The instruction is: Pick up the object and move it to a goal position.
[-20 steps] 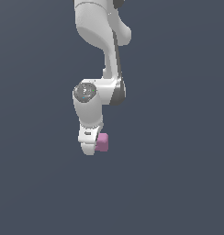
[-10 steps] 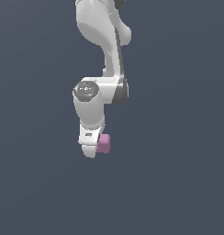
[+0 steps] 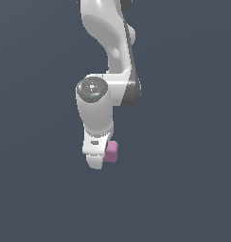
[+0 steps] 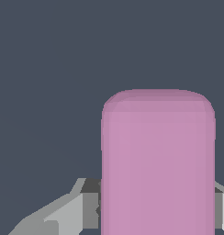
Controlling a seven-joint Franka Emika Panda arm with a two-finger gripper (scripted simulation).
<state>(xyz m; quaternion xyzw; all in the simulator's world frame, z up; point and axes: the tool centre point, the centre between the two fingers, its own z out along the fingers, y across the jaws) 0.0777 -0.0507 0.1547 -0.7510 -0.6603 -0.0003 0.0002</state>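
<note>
- Exterior view: the white Panda arm (image 3: 108, 71) reaches down from the top of the frame, and its gripper (image 3: 99, 155) points downward against a plain dark grey backdrop — no table edge, goal marker or other landmark can be seen.
- The pink block (image 3: 111, 151) sits at the gripper's lower end, sticking out from it toward the exterior view's right; most of the block is hidden behind the white gripper body.
- In the wrist view the pink block (image 4: 157, 163) fills the space straight ahead of the camera, with a grey finger (image 4: 70, 213) touching one flank and a sliver of the other finger at the opposite flank.
- The gripper is clenched on the block — the fingers press its two long sides, and nothing is visible under it, so it looks to be carried clear of any surface.
- Handling, as a judgement: the block looks small, rigid and light, with a matte face that should give the pads decent friction; its rounded edges mean a hold near a corner could roll off.
- The best place to hold it is across the narrow width, on the flat middle of the long sides, as the fingers appear to do now.
- The lift seems done; what remains is carrying it to the goal, which these views do not show.
</note>
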